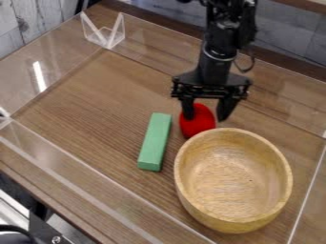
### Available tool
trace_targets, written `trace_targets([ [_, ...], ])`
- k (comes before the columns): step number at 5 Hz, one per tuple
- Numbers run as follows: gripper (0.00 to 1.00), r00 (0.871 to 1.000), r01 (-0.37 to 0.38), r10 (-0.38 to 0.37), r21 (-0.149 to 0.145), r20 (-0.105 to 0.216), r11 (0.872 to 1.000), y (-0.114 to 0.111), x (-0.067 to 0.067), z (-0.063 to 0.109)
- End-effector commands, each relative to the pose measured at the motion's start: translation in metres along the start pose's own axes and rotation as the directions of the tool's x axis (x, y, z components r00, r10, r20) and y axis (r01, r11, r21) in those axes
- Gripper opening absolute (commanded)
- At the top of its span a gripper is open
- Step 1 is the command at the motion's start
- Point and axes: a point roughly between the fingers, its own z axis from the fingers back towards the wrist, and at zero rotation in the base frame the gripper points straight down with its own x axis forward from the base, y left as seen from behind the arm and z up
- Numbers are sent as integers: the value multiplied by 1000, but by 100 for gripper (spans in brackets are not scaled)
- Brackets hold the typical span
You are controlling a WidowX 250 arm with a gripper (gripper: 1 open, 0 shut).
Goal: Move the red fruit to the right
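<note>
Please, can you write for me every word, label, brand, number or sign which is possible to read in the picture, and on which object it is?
No text, brand, number or sign can be read here.
The green block, the wooden bowl and the red fruit show no visible lettering.
The black gripper is too small and blurred to tell if it has any marking.
</note>
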Motion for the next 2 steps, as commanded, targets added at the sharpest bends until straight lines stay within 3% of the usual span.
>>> trace_targets([
  [1, 0, 996, 59, -53, -87, 71, 994, -25, -4, 40],
  [2, 0, 990, 128, -120, -104, 75, 986, -39, -14, 49],
])
